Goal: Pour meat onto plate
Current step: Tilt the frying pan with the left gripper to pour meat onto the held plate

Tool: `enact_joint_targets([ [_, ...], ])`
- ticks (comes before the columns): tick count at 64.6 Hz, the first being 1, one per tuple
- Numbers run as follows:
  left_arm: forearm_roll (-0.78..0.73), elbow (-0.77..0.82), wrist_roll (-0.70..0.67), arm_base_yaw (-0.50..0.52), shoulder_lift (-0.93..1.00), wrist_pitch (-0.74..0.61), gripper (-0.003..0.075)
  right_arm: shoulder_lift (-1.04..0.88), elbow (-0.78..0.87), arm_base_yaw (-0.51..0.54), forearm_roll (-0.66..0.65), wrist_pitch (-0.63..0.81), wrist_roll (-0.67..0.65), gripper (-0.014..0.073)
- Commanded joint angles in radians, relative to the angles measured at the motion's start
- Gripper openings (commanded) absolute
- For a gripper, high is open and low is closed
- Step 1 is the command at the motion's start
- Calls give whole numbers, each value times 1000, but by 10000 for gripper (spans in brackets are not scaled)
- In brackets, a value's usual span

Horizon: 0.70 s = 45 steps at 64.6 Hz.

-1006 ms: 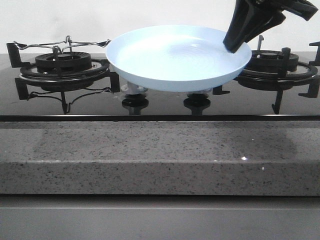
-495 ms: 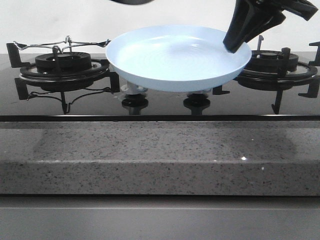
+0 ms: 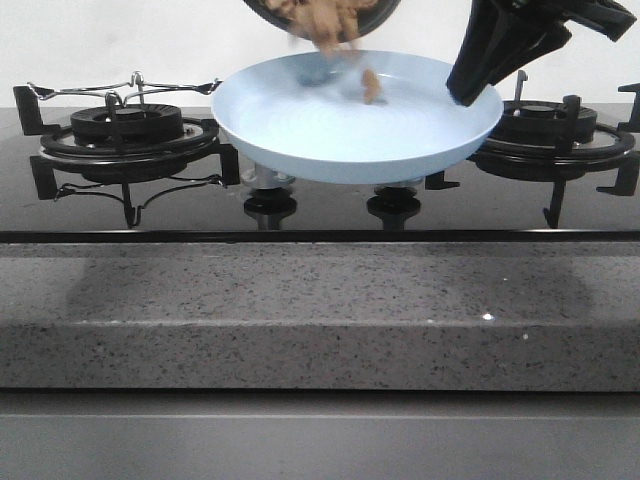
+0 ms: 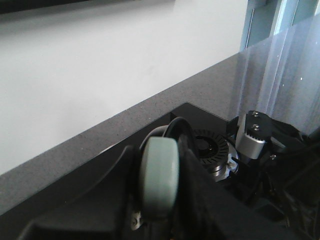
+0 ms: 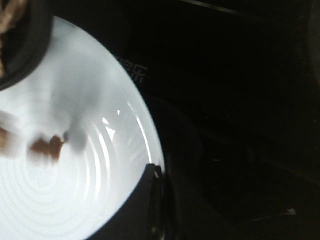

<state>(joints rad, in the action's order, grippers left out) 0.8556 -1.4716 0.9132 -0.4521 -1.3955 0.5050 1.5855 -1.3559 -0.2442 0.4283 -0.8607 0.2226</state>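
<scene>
The pale blue plate (image 3: pixel 330 135) hangs above the middle of the stove, and my right gripper (image 3: pixel 472 88) is shut on its right rim. Over its far side a black frying pan (image 3: pixel 385 8) tilts in at the top edge of the front view. Reddish-brown meat (image 3: pixel 325 25) spills from it and one piece (image 3: pixel 371 87) is falling onto the plate. In the right wrist view the plate (image 5: pixel 85 200) carries a few pieces of meat (image 5: pixel 47 147) below the pan (image 5: pixel 27 45); my right gripper (image 5: pixel 156 175) clamps the rim. My left gripper (image 4: pixel 160 200) is shut on the pan's grey-green handle (image 4: pixel 160 170).
A left burner (image 3: pixel 125 130) carries a wire rack (image 3: pixel 120 88), and a right burner (image 3: pixel 560 125) sits behind the right gripper. Two knobs (image 3: pixel 270 205) (image 3: pixel 395 205) lie under the plate. A speckled granite counter edge (image 3: pixel 320 300) runs across the front.
The frying pan has come down into the front view and tipped further, and meat now drops onto the plate. The plate and right gripper have stayed put.
</scene>
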Motion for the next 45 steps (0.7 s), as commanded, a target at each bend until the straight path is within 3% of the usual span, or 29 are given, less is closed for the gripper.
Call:
enact_joint_targets([
  [1, -62, -48, -34, -60, 42, -109, -20, -48, -26, 2, 37, 29, 9, -61],
  [11, -256, -48, -70, -141, 53, -141, -20, -48, -26, 2, 37, 29, 9, -61],
  [26, -549, -48, -235, -232, 98, -141, -20, -48, -26, 2, 37, 29, 9, -61],
  [45, -620, -48, -271, -285, 155, -139, -21, -48, -26, 2, 37, 29, 9, -61],
])
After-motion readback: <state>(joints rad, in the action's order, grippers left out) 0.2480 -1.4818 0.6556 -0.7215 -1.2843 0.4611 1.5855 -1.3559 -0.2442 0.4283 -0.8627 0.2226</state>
